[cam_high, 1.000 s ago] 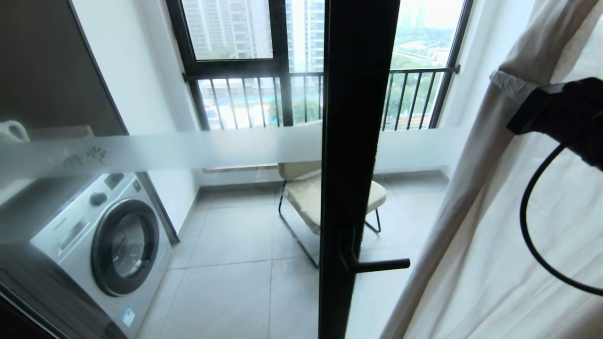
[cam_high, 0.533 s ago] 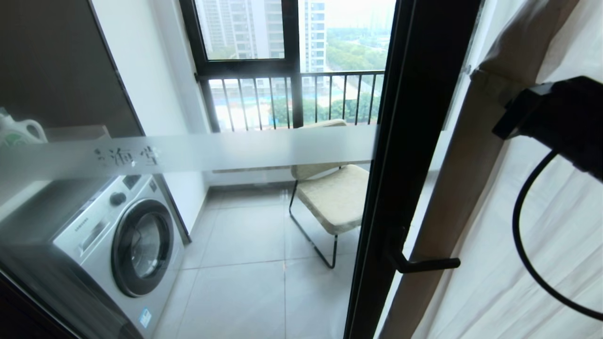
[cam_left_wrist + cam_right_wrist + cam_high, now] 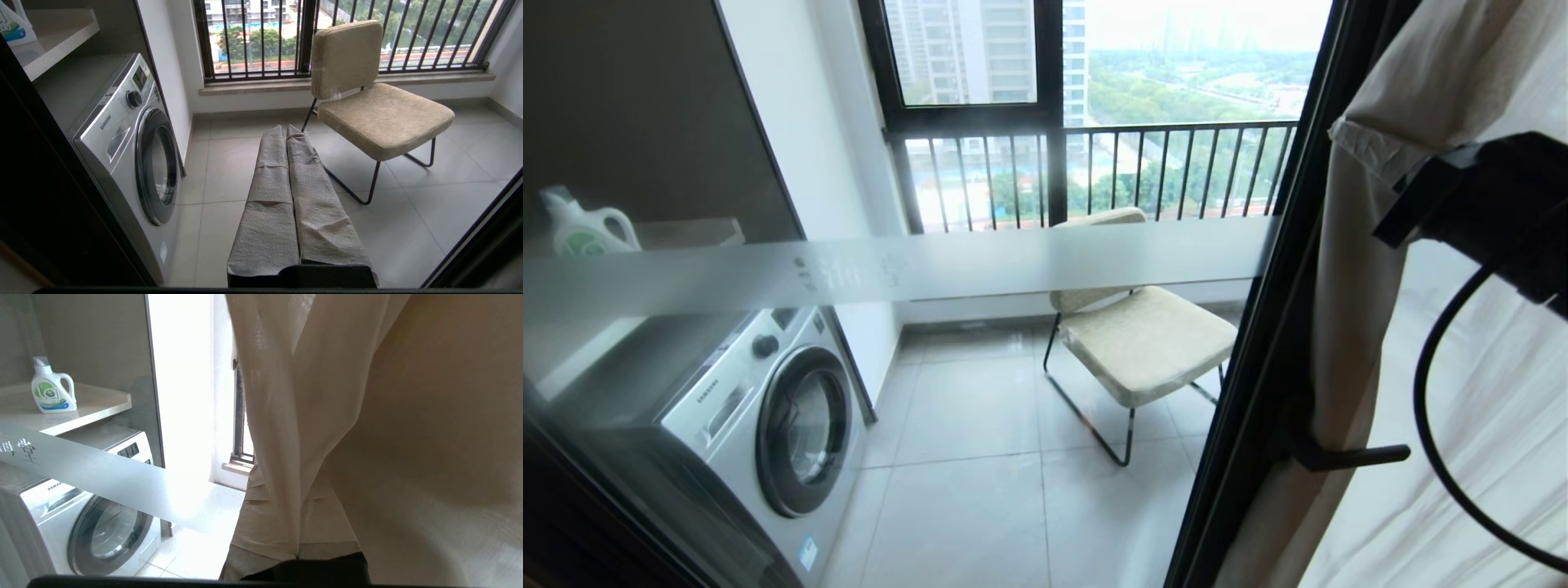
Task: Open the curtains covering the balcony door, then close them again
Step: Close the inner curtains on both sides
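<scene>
Beyond the balcony door (image 3: 980, 261), less glass is exposed than a second ago as the right gripper (image 3: 300, 555), jaws pinching the curtains (image 3: 1364, 310), draws them leftward, progressing closing.

The right gripper's (image 3: 298, 555) cloth-wrapped fingers are lying buried in the thick beige woven curtain (image 3: 367, 416), so their tips are hidden; behind that pincer in the head view, its black arm is running off the edge. The curtain is also covering part of the black-framed glass balcony door's (image 3: 1258, 392) frame beside the pincer. Well away from it, the grey front-loading washing machine (image 3: 768, 425) is being cut off by the edge, and the characters on the frosted white band (image 3: 849, 269) are staying unreadable.
</scene>
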Controlling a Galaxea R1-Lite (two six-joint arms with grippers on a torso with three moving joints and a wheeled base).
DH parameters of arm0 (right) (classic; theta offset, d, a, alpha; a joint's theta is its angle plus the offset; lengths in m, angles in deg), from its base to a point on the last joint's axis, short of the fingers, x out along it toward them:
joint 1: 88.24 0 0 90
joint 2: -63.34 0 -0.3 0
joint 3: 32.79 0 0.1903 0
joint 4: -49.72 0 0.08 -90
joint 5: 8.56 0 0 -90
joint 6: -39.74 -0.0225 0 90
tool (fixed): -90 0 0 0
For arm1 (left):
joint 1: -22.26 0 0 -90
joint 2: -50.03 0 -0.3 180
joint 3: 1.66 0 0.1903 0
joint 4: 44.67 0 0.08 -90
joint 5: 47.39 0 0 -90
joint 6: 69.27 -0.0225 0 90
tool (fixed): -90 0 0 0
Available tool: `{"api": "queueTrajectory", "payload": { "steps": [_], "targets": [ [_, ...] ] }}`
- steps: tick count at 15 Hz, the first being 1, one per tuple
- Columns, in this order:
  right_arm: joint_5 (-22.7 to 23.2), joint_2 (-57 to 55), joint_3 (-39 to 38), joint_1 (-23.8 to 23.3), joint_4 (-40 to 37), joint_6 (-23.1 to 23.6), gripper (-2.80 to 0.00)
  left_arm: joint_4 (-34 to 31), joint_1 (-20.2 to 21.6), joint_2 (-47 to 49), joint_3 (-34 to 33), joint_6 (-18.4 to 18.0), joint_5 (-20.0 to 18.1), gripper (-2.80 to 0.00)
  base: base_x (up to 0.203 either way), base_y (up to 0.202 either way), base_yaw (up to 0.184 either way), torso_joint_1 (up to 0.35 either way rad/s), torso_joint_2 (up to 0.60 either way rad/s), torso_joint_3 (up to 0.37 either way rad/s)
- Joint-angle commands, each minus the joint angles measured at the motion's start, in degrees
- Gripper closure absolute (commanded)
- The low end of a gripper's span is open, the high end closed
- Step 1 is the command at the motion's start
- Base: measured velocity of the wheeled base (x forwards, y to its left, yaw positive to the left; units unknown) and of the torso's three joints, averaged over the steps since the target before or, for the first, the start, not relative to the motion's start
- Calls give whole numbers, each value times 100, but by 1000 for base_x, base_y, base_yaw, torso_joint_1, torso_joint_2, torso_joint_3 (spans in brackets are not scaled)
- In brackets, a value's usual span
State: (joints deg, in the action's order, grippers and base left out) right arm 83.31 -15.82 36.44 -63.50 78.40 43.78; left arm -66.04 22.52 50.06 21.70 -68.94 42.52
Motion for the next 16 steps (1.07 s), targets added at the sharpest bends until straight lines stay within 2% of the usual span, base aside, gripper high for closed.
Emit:
{"api": "queueTrajectory", "payload": {
  "steps": [1, 4, 10, 13, 16],
  "targets": [
    [7, 6, 2, 13, 34, 29, 0, 2, 0, -2, 0, 2, 0, 0, 0, 190, -2, 4, 5, 2],
    [7, 6, 2, 16, 43, 47, 0, 2, 0, -2, 0, 2, 0, 0, 0, 142, 3, 1, 3, 0],
    [-10, 83, 3, 374, -17, 90, 0, 2, 0, -2, 0, -7, 0, 0, 0, 0, 0, 0, 0, 0],
    [-52, 103, -50, 348, -54, 193, 0, 2, 0, -2, 0, -7, 0, 0, 0, 0, 0, 0, 0, 0],
    [-283, 274, -292, 294, -45, 200, 0, 0, 0, -2, 0, -7, 0, 0, 0, 0, 0, 0, 0, 0]
  ]
}}
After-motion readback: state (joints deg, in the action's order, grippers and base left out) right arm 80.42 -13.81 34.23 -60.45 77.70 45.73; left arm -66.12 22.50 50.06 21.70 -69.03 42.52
